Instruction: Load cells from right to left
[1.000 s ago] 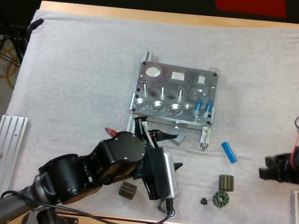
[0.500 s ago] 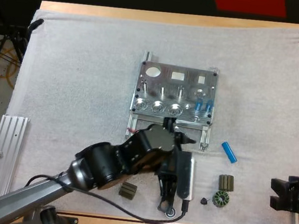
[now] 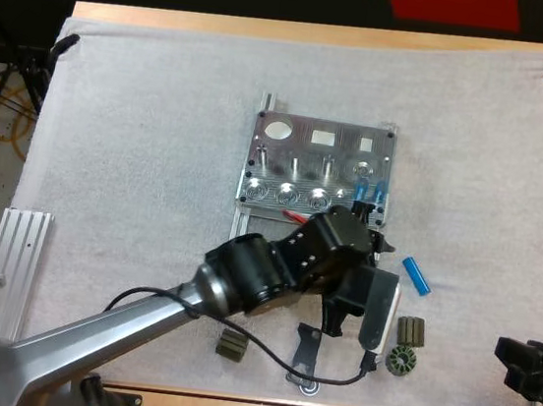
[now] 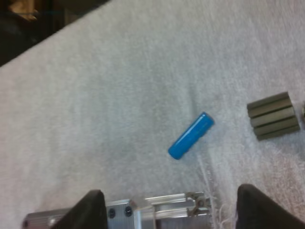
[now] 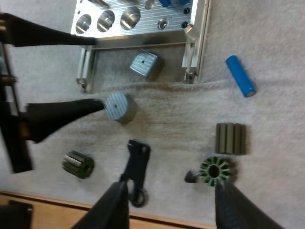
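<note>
Blue cylindrical cell lay loose on the white mat, just off the near right corner of the machined metal fixture. It sat slanted to the fixture's front edge and touched nothing. My left gripper hung over that same corner with its fingers spread wide and nothing between them. Seen from the left wrist, the cell lay just past the fixture's rail end, ahead of the fingers, roughly centred between them and not yet reached.

I judged that a good pick needed me to move out from the fixture until the fingers straddled the cell. I would then turn the wrist so the pads met its round sides squarely, and close at mid-length so it would not pivot when I stood it up.

Two seated blue cells filled the fixture's right end, so I took the next free pocket to their left as the target. A dark ribbed block lay beyond the cell, farther from the fixture. My right gripper hung well clear of the fixture, fingers apart and empty.
</note>
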`<control>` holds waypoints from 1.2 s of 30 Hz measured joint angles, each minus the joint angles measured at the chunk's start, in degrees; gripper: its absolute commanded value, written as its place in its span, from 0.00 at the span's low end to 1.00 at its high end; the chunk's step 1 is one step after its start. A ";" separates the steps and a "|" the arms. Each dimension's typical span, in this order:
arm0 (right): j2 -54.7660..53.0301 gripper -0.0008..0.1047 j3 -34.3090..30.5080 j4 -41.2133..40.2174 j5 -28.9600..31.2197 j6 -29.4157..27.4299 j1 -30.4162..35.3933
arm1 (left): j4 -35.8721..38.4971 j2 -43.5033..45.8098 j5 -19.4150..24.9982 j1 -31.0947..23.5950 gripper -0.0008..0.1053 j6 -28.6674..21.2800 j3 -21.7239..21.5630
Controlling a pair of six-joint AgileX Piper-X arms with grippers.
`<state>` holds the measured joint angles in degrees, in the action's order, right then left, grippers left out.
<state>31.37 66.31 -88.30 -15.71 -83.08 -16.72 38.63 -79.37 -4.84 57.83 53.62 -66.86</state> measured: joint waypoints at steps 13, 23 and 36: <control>-2.92 0.41 0.00 -0.14 -2.93 4.71 0.00 | -10.09 -9.52 -2.15 -1.07 0.54 -4.95 0.04; -2.92 0.41 0.00 -0.14 -3.35 4.71 0.00 | -18.93 -16.70 -10.00 -5.59 0.52 -13.24 0.04; -2.92 0.41 0.00 -0.14 -4.60 4.71 0.00 | -24.74 -24.21 -13.95 -5.69 0.52 -21.54 0.04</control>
<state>28.45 66.31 -88.44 -20.30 -78.37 -16.72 13.89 -103.57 -18.78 52.14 32.08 -66.83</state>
